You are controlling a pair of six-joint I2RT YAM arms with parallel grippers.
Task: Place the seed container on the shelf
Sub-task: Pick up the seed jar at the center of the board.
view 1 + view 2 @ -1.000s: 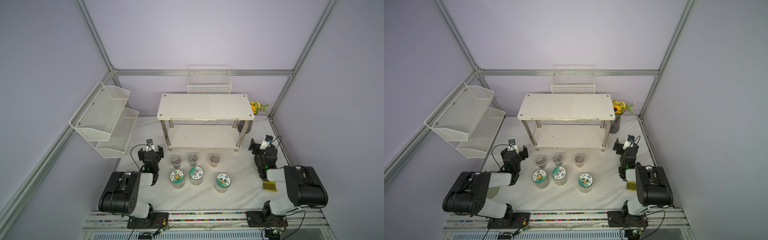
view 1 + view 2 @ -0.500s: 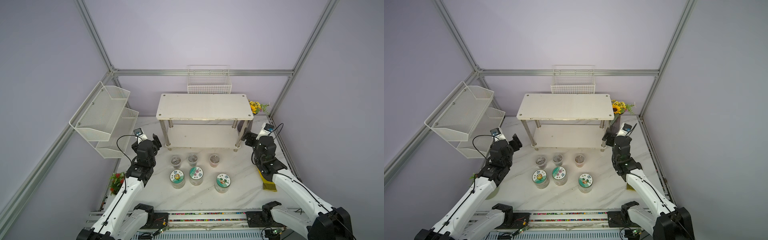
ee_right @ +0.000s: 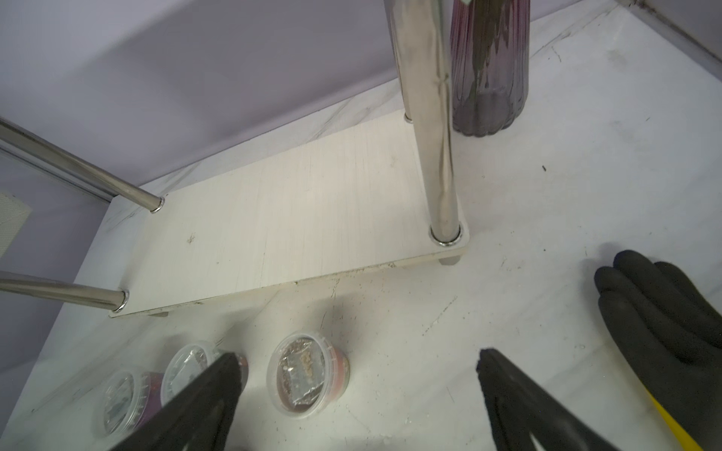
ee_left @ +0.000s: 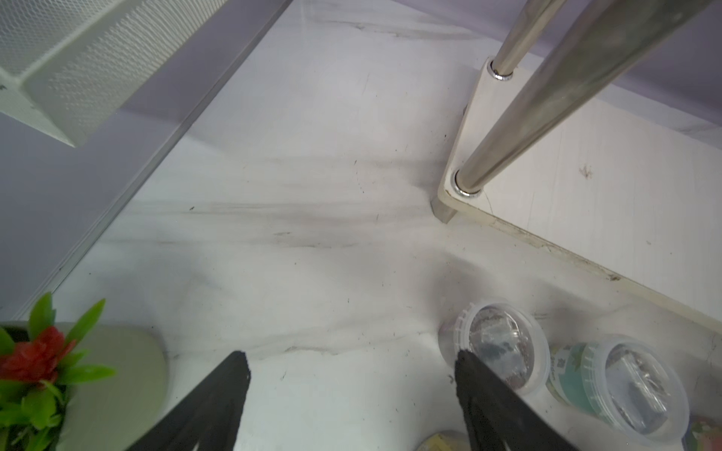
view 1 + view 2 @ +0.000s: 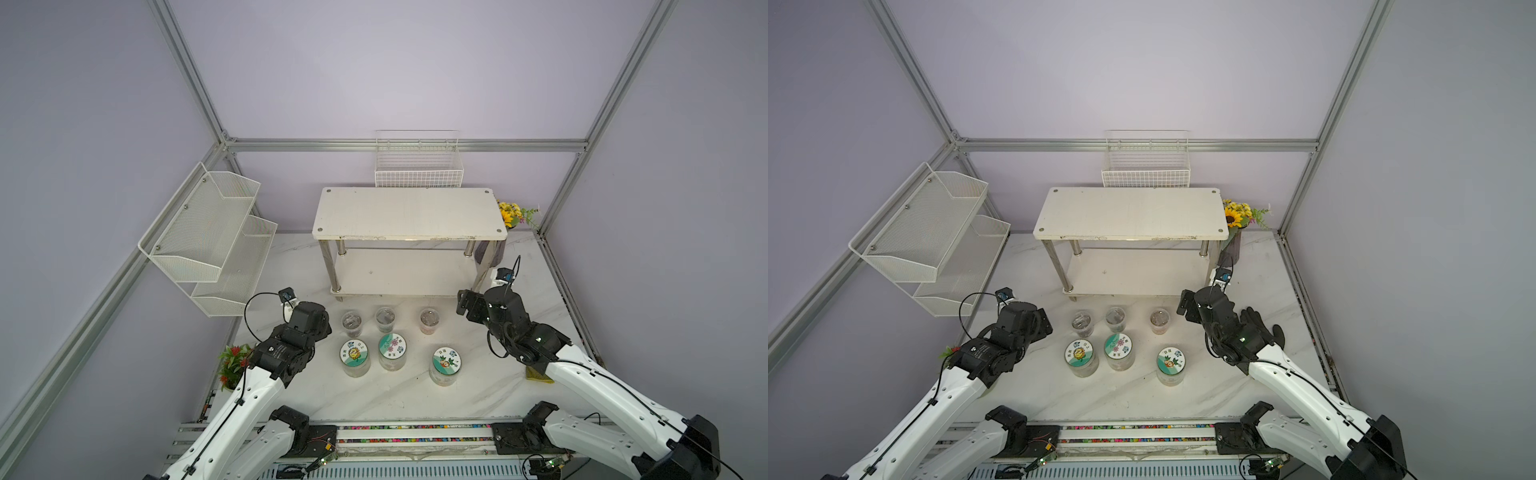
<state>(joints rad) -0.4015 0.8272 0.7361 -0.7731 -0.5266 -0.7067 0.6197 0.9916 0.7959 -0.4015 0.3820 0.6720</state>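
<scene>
Three small clear seed tubs (image 5: 352, 323) (image 5: 385, 319) (image 5: 429, 320) stand in a row on the marble table in front of the shelf (image 5: 409, 212), a two-board white rack on metal legs. Three taller jars with picture lids (image 5: 354, 357) (image 5: 392, 351) (image 5: 445, 365) stand nearer. My left gripper (image 4: 351, 363) hangs open over bare table, just left of the left tub (image 4: 500, 347). My right gripper (image 3: 359, 361) is open above the table, and the right tub (image 3: 304, 375) lies below, between its fingers. Both shelf boards are bare.
A white mesh wall rack (image 5: 208, 237) hangs at the left and a wire basket (image 5: 417, 170) behind the shelf. A sunflower vase (image 5: 511, 212) stands by the shelf's right legs. A black glove (image 3: 664, 324) lies right of my right gripper. A red-flowered pot (image 5: 232, 365) sits at the left edge.
Both arms have unfolded from their low resting pose and reached forward, then drawn in toward the row of tubs from either side.
</scene>
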